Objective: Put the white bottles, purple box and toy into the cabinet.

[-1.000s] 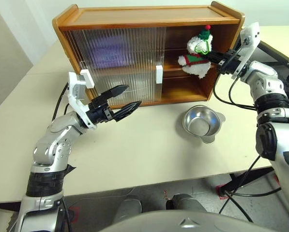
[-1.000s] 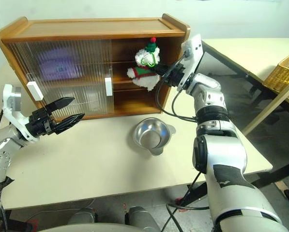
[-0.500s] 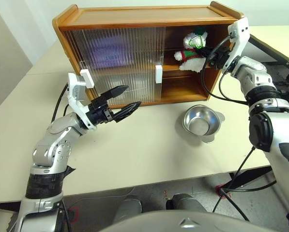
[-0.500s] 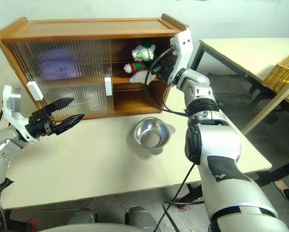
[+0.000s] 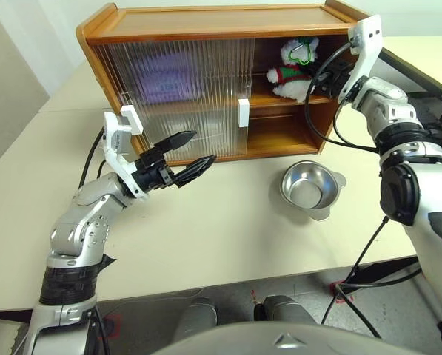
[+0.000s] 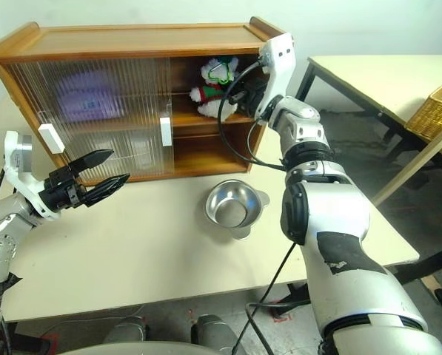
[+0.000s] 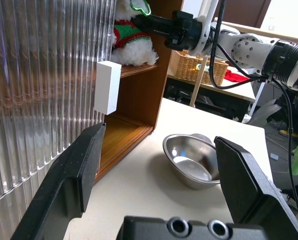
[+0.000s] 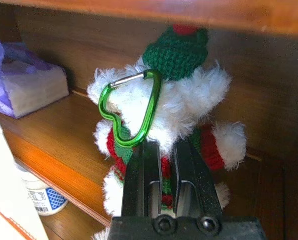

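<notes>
The toy, white and fluffy with red and green knit and a green clip, is inside the open right end of the cabinet, at the upper shelf. My right gripper reaches in from the right and is shut on the toy's middle. The purple box lies on the upper shelf behind the ribbed sliding doors. One white bottle stands on the lower shelf. My left gripper hovers open and holding nothing over the table, in front of the cabinet's closed left part.
A shiny steel bowl sits on the table in front of the cabinet's open end. White block handles stick out from the doors. A second table with a wicker basket stands off to the right.
My right gripper has carried the toy up and inward, from in front of the opening onto the upper shelf. The left arm has stayed where it was.
</notes>
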Tool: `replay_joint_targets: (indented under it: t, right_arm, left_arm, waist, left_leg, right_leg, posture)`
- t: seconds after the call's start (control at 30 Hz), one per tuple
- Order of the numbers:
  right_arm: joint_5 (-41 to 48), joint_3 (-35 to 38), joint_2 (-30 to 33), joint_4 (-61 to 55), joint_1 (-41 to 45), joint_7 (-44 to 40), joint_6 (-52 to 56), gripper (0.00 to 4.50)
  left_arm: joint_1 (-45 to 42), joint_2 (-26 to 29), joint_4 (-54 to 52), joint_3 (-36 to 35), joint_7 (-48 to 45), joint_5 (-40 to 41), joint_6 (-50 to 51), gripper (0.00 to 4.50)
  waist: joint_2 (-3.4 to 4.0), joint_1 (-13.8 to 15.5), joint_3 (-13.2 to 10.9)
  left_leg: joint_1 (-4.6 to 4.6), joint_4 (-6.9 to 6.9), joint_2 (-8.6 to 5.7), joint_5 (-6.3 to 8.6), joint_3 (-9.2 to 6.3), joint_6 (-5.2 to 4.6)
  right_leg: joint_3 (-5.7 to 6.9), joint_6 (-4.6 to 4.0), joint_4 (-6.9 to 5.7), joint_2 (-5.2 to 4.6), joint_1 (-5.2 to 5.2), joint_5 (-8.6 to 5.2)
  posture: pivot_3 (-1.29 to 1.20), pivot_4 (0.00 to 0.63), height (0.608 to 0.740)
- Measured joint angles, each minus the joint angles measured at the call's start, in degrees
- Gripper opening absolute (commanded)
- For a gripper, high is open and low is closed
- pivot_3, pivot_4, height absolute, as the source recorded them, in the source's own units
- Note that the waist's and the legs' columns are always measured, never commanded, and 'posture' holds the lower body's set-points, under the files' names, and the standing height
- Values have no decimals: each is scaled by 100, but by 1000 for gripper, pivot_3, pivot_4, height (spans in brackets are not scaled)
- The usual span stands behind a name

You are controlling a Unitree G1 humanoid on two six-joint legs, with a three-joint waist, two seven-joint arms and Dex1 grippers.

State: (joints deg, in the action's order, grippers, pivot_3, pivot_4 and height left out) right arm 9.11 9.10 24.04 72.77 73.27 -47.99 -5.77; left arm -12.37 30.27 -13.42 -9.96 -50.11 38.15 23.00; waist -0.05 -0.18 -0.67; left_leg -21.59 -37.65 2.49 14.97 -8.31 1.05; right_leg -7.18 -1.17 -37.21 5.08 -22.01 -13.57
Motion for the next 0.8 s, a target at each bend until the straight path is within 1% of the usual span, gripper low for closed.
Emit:
replay_joint_targets:
  t: [0.17,0.23,0.27,0.43,0.47,0.57,0.6,0.8]
  right_arm:
    - [-125,-5,-92,55,0,278,-144,6]
    - [-195,-18,-115,66,1,398,-194,692]
    - [-245,-27,-126,67,1,469,-214,907]
    - [-345,-30,-147,107,0,609,-233,2752]
    - [-351,-30,-151,120,0,609,-232,3055]
    - [-371,-30,-157,153,0,610,-232,4255]
    - [-379,-29,-158,159,0,610,-232,4483]
    - [-407,-22,-158,162,0,598,-233,4483]
  left_arm:
    - [5,-2,-16,0,11,1,0,4500]
    - [15,-2,-21,0,19,3,0,4500]
    - [24,-2,-24,0,23,4,0,4500]
    - [34,-2,-36,-1,38,6,0,4500]
    - [34,-1,-38,-1,38,6,0,4500]
    - [41,-1,-39,-1,38,7,0,4500]
    - [44,-2,-39,0,38,8,0,4500]
    - [46,-13,-39,2,37,8,0,4500]
  waist:
    - [0,0,0]
    - [0,-1,0]
    - [0,-1,0]
    - [0,-1,0]
    - [0,-1,0]
    - [0,-1,0]
    - [0,0,0]
    - [0,-2,0]
  left_leg:
    - [0,-3,4,0,-1,-1]
    - [1,-6,5,-1,-2,-1]
    - [2,-7,6,-1,-2,-2]
    - [2,-11,6,-4,-2,-6]
    - [1,-10,6,-4,-2,-6]
    - [1,-9,7,-4,-2,-6]
    - [0,-8,8,-4,-1,-6]
    - [-4,-6,9,-4,1,-6]
  right_leg:
    - [3,-5,0,0,-2,10]
    - [4,-7,0,0,-1,14]
    - [4,-10,0,0,-1,16]
    - [3,-21,0,0,-2,19]
    - [3,-22,-1,0,-3,20]
    - [4,-20,-1,1,-4,21]
    - [4,-19,-1,1,-6,21]
    - [4,-17,0,1,-11,22]
  posture:
    - [42,0,740]
    - [42,0,740]
    - [42,0,740]
    - [46,0,740]
    - [46,0,740]
    - [43,0,740]
    - [39,0,740]
    - [31,0,740]
